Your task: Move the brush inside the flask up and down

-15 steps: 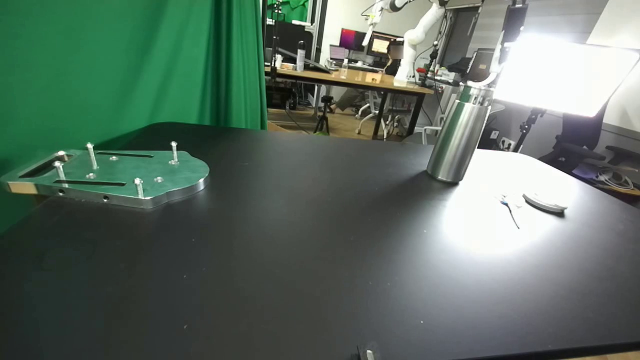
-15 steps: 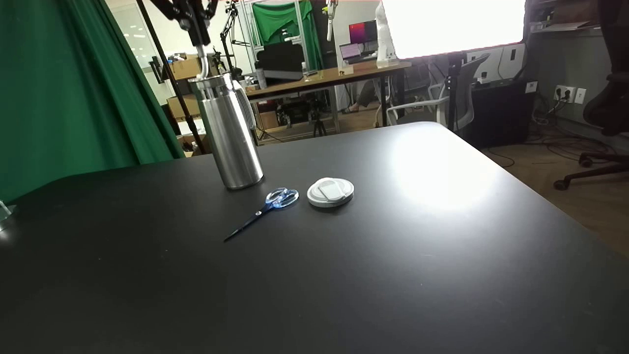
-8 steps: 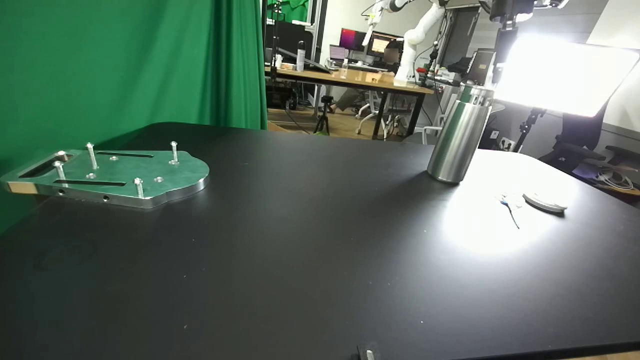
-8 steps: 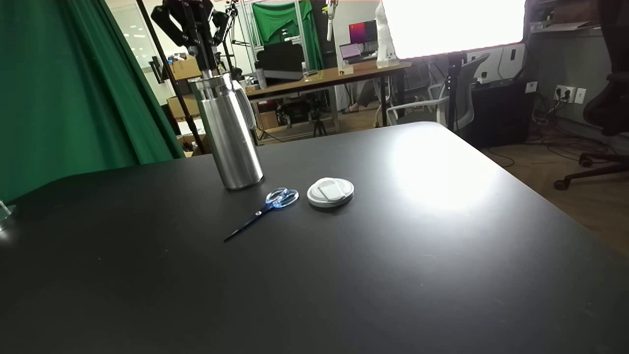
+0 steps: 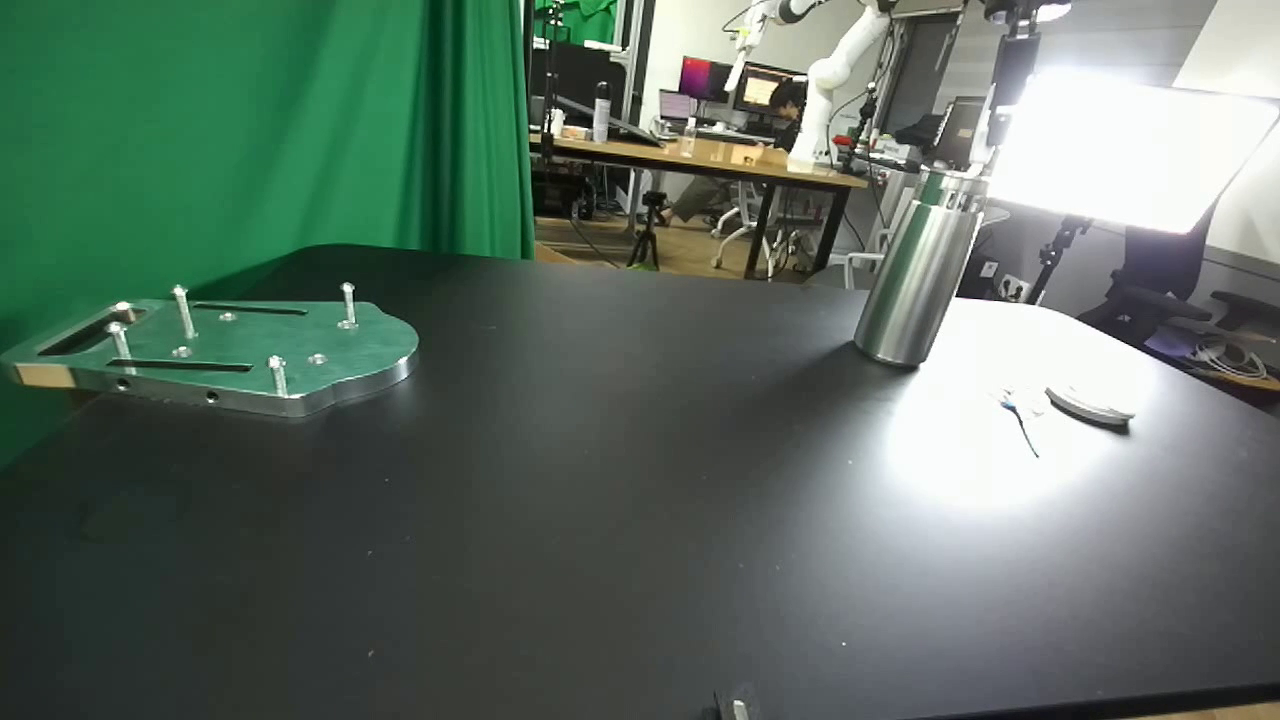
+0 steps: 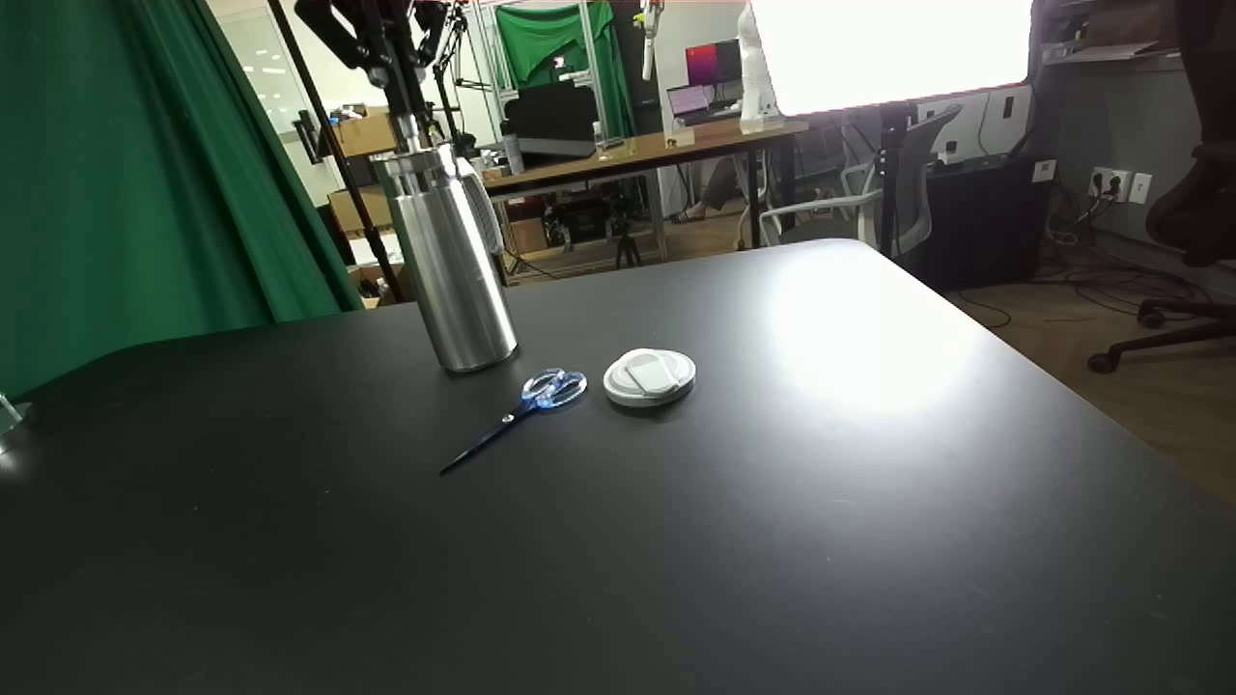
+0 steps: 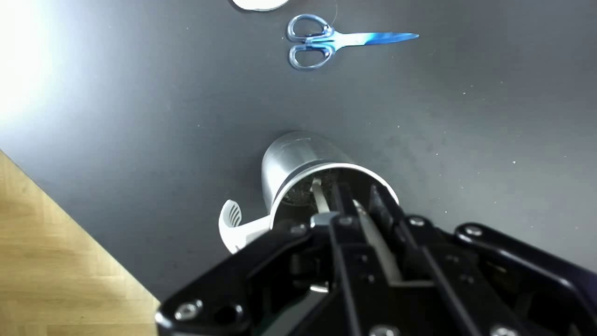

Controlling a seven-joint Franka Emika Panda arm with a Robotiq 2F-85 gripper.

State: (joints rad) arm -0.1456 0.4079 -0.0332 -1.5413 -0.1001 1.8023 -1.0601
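The flask (image 6: 454,275) is a tall silver cylinder standing on the black table; it also shows in an exterior view (image 5: 920,275) and in the wrist view (image 7: 298,151), with a pale side handle. The brush's thin pale handle (image 7: 320,197) runs down inside the flask's mouth to dark bristles. A short pale piece of the brush (image 6: 412,135) shows just above the rim. My gripper (image 6: 406,104) is right above the mouth, pointing down, its fingers shut on the brush's handle. In the wrist view the fingertips (image 7: 358,188) lie over the opening and partly hide the handle.
Blue clear-handled scissors (image 6: 541,394) and a round white lid (image 6: 649,377) lie near the flask's base. A metal plate with upright pegs (image 5: 330,345) lies at the far end. A bright light panel (image 5: 1130,150) stands beyond the table. The table edge (image 7: 79,224) runs near the flask.
One second ago my gripper was higher, with more of the curved pale handle showing above the rim. It moved down close to the mouth, then rose slightly. The flask stays in place.
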